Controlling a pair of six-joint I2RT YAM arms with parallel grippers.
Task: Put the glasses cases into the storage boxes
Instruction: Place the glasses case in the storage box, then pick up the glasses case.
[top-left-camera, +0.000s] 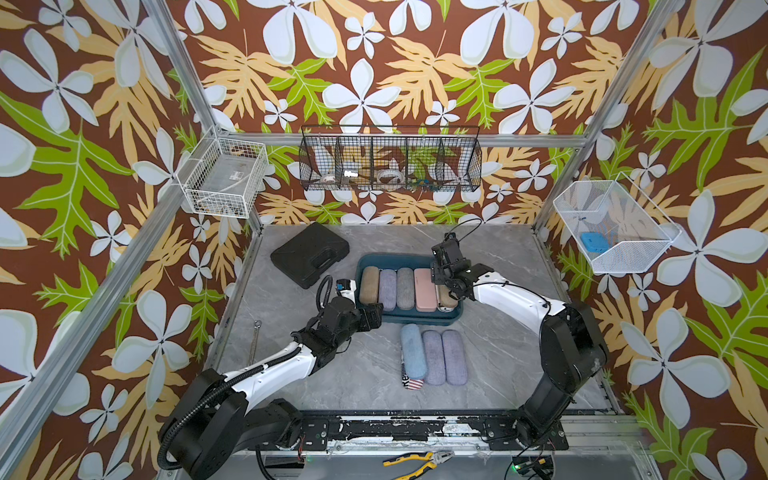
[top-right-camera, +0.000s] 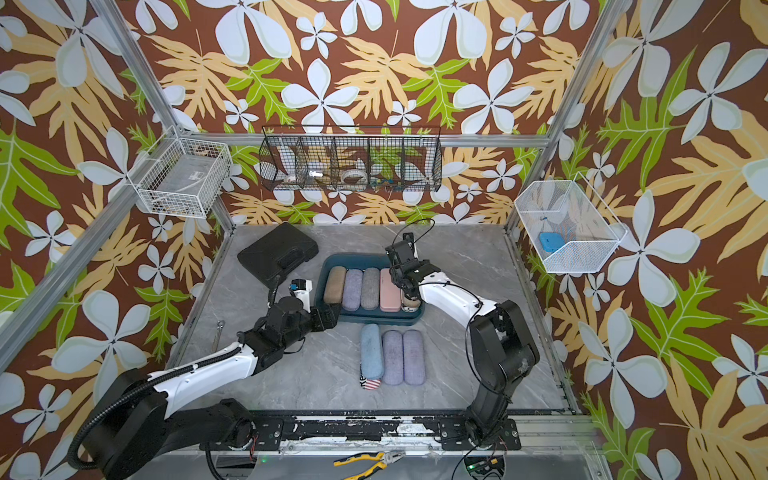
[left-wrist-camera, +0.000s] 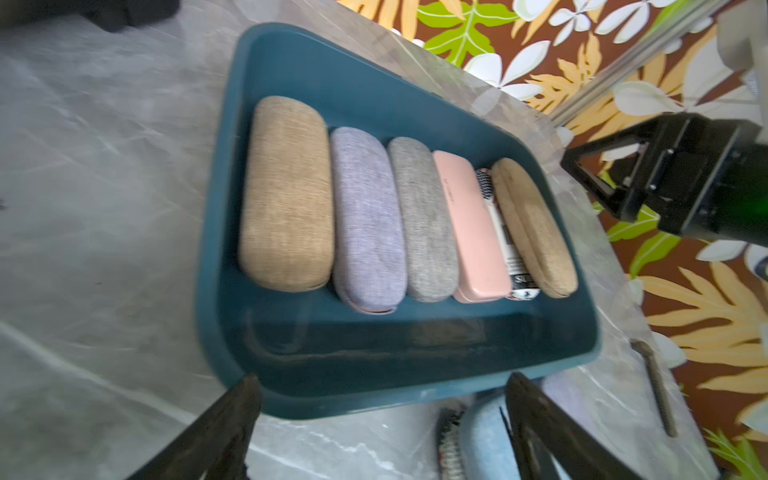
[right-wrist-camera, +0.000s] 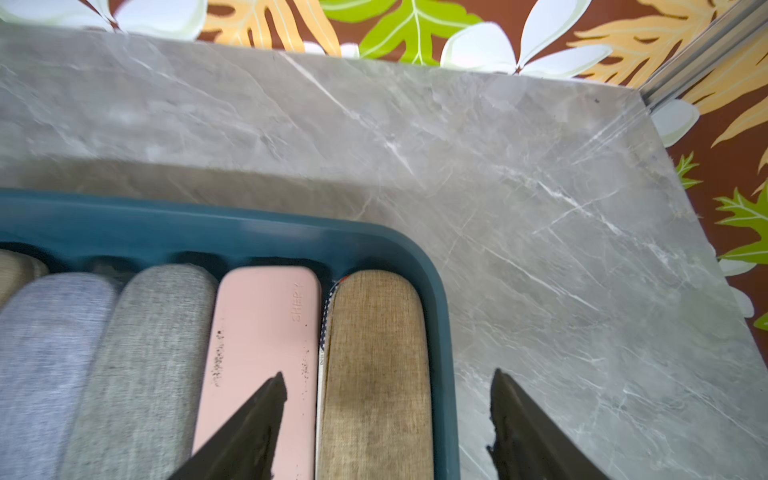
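The dark teal storage box (top-left-camera: 409, 320) (left-wrist-camera: 232, 166) holds a row of glasses cases: tan (left-wrist-camera: 286, 195), lavender (left-wrist-camera: 365, 220), grey (left-wrist-camera: 424, 220), pink (right-wrist-camera: 257, 332), a print case (left-wrist-camera: 505, 245) on edge, and a second tan case (right-wrist-camera: 374, 353) against the right wall. In front of the box lie a light blue case (top-left-camera: 413, 351), two lavender cases (top-left-camera: 433, 356) and a flag-print case (top-left-camera: 411, 382). My right gripper (right-wrist-camera: 388, 384) hangs open over the second tan case without touching it. My left gripper (left-wrist-camera: 382, 384) is open and empty at the box's front left corner.
A black tool case (top-left-camera: 309, 253) lies at the back left and a wrench (top-left-camera: 254, 340) near the left edge. A white wire basket (top-left-camera: 224, 178) and a black one (top-left-camera: 390, 160) hang on the walls. Another white basket (top-left-camera: 615, 226) hangs at the right. Pliers (top-left-camera: 415, 461) lie at the front rail.
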